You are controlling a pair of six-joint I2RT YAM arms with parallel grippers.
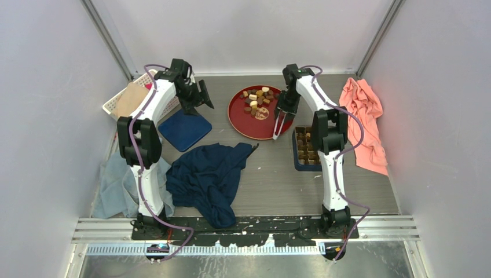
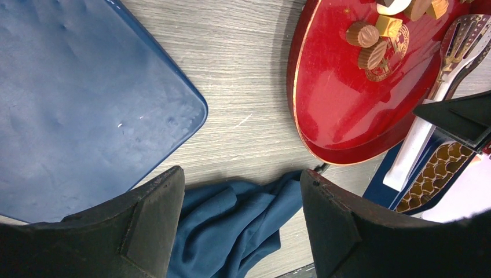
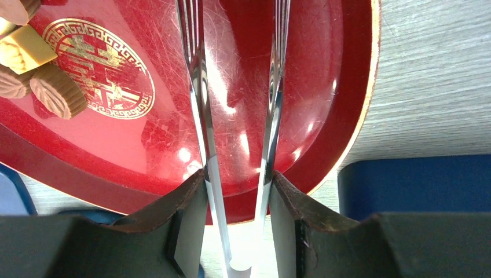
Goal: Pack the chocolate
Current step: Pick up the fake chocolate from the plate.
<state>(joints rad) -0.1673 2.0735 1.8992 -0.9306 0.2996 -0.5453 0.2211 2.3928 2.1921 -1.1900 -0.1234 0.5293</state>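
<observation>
The chocolate (image 1: 257, 98) lies as a heap of brown and cream pieces on the far part of a round red tray (image 1: 237, 124). The grid of the navy box (image 1: 305, 147) to the tray's right is mostly empty. My right gripper (image 1: 286, 107) is shut on metal tongs (image 1: 279, 126), which hang over the tray's right half. In the right wrist view the right gripper (image 3: 236, 191) presses both arms of the tongs (image 3: 200, 92), with the red tray showing between them. A few chocolate pieces (image 3: 55, 90) sit by the gold emblem. My left gripper (image 2: 240, 191) is open and empty above the table.
A flat blue lid (image 1: 184, 129) lies left of the tray. A dark blue cloth (image 1: 208, 174) is bunched in the middle. A pink cloth (image 1: 365, 121) is at the right, a white basket (image 1: 136, 95) at the back left, and a pale blue cloth (image 1: 118, 185) at the left.
</observation>
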